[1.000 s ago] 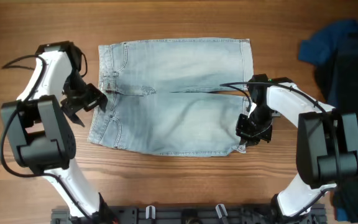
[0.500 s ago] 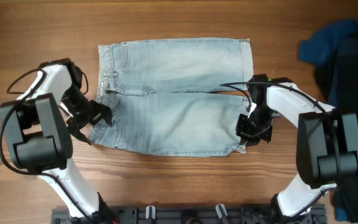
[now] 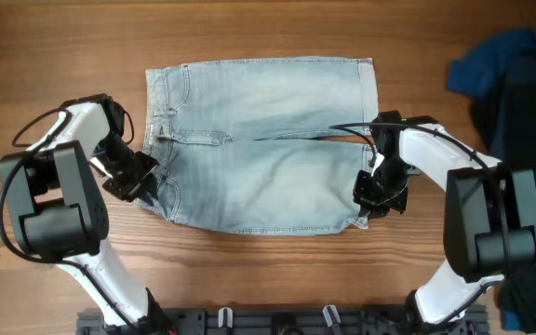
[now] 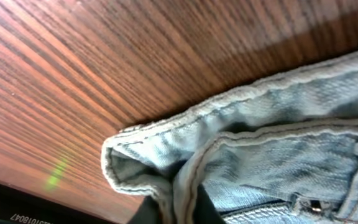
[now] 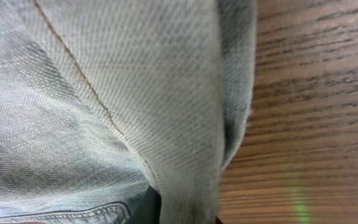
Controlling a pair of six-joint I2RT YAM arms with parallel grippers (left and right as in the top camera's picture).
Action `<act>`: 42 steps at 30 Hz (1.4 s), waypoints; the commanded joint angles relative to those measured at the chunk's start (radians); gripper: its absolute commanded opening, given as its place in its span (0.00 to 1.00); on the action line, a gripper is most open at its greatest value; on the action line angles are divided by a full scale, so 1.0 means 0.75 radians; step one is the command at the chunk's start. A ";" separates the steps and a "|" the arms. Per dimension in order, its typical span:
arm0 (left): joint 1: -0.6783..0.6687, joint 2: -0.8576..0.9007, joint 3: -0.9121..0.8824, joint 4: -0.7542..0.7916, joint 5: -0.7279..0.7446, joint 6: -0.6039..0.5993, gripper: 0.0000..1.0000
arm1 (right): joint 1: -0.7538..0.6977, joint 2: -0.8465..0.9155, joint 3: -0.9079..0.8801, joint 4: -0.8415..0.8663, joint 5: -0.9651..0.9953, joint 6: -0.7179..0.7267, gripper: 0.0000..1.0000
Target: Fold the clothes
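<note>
The clothes, light blue denim shorts (image 3: 259, 140), lie spread flat mid-table, waistband to the left and leg hems to the right. My left gripper (image 3: 145, 182) is shut on the near-left waistband corner. In the left wrist view that corner (image 4: 166, 162) bunches up and runs down between my dark fingers (image 4: 207, 211). My right gripper (image 3: 368, 200) is shut on the near-right hem corner. In the right wrist view a fold of denim (image 5: 191, 143) drops between the jaws, with one dark finger (image 5: 145, 208) showing beside it.
Dark navy garments (image 3: 519, 102) are piled at the table's right edge, close to my right arm. Bare wooden table (image 3: 268, 28) surrounds the shorts. A black rail (image 3: 277, 321) runs along the front edge.
My left gripper slid toward the front along the waistband, then closed on its near corner, pulling the fabric slightly inward. The right gripper has kept its hold and not moved.
</note>
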 commanded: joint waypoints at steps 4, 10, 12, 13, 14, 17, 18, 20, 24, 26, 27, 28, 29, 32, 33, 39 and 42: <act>0.006 0.017 -0.003 0.040 -0.066 -0.012 0.04 | 0.007 0.043 0.071 -0.044 0.105 -0.094 0.04; 0.001 -0.059 0.110 0.002 -0.067 0.091 0.04 | 0.007 0.023 0.271 -0.203 0.107 -0.116 0.04; 0.001 -0.094 0.161 -0.019 -0.066 0.093 0.04 | 0.007 0.023 0.328 -0.245 0.107 -0.156 0.04; 0.001 -0.107 0.191 -0.033 -0.065 0.094 0.04 | 0.007 0.023 0.358 -0.267 0.107 -0.164 0.04; 0.001 -0.120 0.219 -0.047 -0.065 0.094 0.04 | 0.007 0.023 0.383 -0.285 0.104 -0.171 0.04; 0.001 -0.159 0.304 -0.092 -0.061 0.094 0.04 | 0.007 0.023 0.478 -0.358 0.102 -0.176 0.04; -0.002 -0.178 0.355 -0.111 -0.061 0.094 0.04 | 0.007 0.023 0.519 -0.393 0.102 -0.177 0.04; -0.016 -0.199 0.441 -0.131 -0.061 0.094 0.04 | 0.007 0.023 0.592 -0.441 0.102 -0.179 0.04; -0.075 -0.220 0.621 -0.117 -0.061 0.094 0.04 | 0.007 0.023 0.760 -0.472 0.103 -0.179 0.04; -0.125 -0.220 0.721 -0.063 -0.061 0.094 0.04 | 0.006 0.023 0.841 -0.468 0.103 -0.179 0.04; -0.139 -0.220 0.746 -0.047 -0.061 0.094 0.04 | 0.004 0.023 0.859 -0.469 0.103 -0.179 0.04; -0.152 -0.220 0.771 -0.035 -0.061 0.094 0.04 | 0.002 0.023 0.873 -0.469 0.103 -0.178 0.04; -0.166 -0.220 0.794 -0.019 -0.062 0.094 0.04 | -0.003 0.023 0.886 -0.468 0.103 -0.175 0.04; -0.196 -0.220 0.842 0.009 -0.062 0.094 0.04 | -0.028 0.023 0.907 -0.459 0.101 -0.173 0.04; -0.201 -0.220 0.850 0.025 -0.062 0.094 0.04 | -0.041 0.023 0.916 -0.457 0.089 -0.173 0.04; -0.202 -0.220 0.853 0.145 -0.141 0.094 0.04 | -0.131 0.023 0.924 -0.348 -0.038 -0.137 0.04; -0.202 -0.217 0.853 0.233 -0.210 0.094 0.04 | -0.160 0.027 0.923 -0.298 -0.038 -0.104 0.04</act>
